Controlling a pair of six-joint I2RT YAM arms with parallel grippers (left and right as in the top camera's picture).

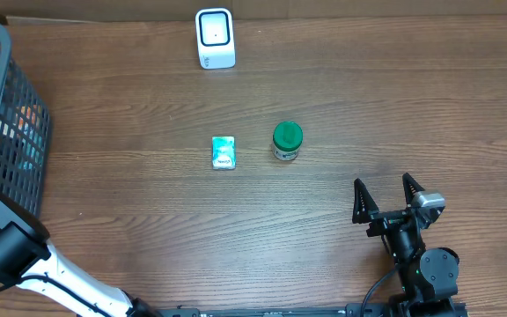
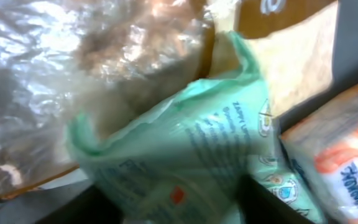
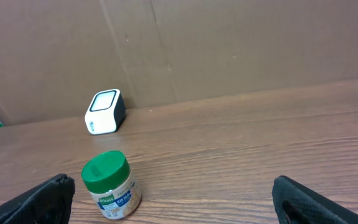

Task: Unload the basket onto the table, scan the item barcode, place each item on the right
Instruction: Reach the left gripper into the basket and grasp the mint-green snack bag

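At the bench's left edge stands a dark slotted plastic basket with a grey rim (image 1: 5,44), and my black-and-white left arm (image 1: 7,251) reaches down into it. The left wrist camera looks inside. There the left claw (image 2: 179,208) shows only as two dark blurred shapes at the bottom of the view, one on either side of a pale green soft plastic pouch (image 2: 191,143) with printed text. I cannot tell whether the claw is pinching the pouch or merely straddling it. A clear crinkled plastic bag (image 2: 55,62) lies against the pouch on one side, and an orange and white packet (image 2: 347,168) sits just beside it on the other.

My worry here is that the pouch looks limp and slick, so a shallow pinch could slide off as I lift. The claw could also catch the clear bag and drag it out too, or the load could snag on the basket wall. I see no barcode, so the pouch may meet the scanner facing the wrong way.

Near the bench's far edge, about midway along, sits a white box-shaped barcode scanner (image 1: 215,38). Toward the bench's middle lie a small green and white packet (image 1: 224,152) and, just right of it, a small jar with a round green lid (image 1: 287,141). Near the right front corner the right claw (image 1: 382,183) hangs spread wide, holding nothing, well apart from everything.
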